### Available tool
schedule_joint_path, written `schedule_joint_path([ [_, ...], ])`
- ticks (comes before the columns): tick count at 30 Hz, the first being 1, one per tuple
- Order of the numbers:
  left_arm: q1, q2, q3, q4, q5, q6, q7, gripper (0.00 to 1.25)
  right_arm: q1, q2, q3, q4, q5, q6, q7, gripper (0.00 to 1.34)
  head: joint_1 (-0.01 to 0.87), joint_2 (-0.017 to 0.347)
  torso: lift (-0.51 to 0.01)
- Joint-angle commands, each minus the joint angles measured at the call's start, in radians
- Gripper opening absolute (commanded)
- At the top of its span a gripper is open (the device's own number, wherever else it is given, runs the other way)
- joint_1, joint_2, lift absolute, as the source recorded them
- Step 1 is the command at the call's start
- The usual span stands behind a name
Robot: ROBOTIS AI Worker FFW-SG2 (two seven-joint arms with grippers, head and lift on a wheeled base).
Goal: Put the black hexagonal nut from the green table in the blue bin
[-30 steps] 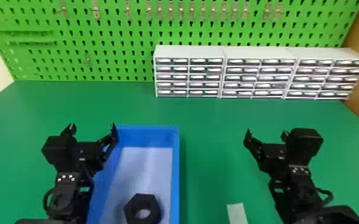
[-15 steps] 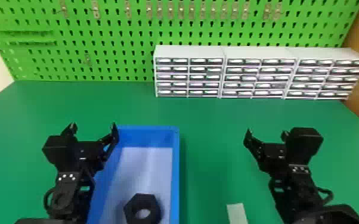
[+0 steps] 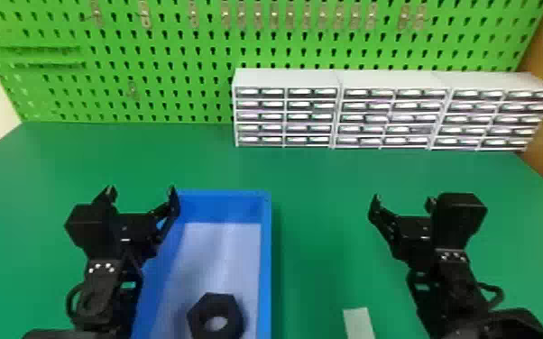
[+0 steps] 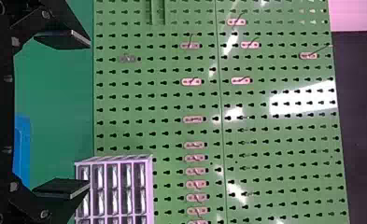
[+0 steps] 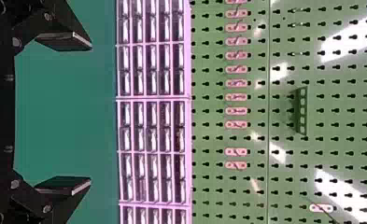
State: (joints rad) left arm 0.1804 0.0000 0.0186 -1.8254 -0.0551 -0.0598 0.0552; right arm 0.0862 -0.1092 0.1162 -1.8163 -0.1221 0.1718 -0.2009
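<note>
The black hexagonal nut (image 3: 216, 303) lies inside the blue bin (image 3: 266, 270), so I judge the placing done. My left fingers (image 4: 64, 39) and right fingers (image 5: 65, 40) stand apart, empty; nothing seems left.

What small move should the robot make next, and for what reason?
Probably a small retreat of the black left gripper, away from the blue rectangular bin: the black hexagonal nut already lies inside, and this gripper's open jaws hold nothing, so no more placing seems needed.
</note>
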Motion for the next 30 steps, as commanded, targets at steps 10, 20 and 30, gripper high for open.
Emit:
schedule_joint_path([
  [10,0.001,-0.003,0.001,0.000,-0.002,0.006,0.000,1.03,0.000,0.000,-0.003,0.000,-0.004,0.002,0.000,1.07,0.657,0.057,-0.095],
  [20,-0.001,-0.003,-0.002,0.000,-0.002,0.006,0.000,1.03,0.000,0.002,-0.009,0.000,-0.005,0.002,0.000,1.07,0.657,0.057,-0.095],
  [30,-0.001,-0.003,-0.003,0.000,-0.002,0.006,0.000,1.03,0.003,0.003,-0.012,-0.001,-0.007,0.002,0.000,1.07,0.657,0.057,-0.095],
])
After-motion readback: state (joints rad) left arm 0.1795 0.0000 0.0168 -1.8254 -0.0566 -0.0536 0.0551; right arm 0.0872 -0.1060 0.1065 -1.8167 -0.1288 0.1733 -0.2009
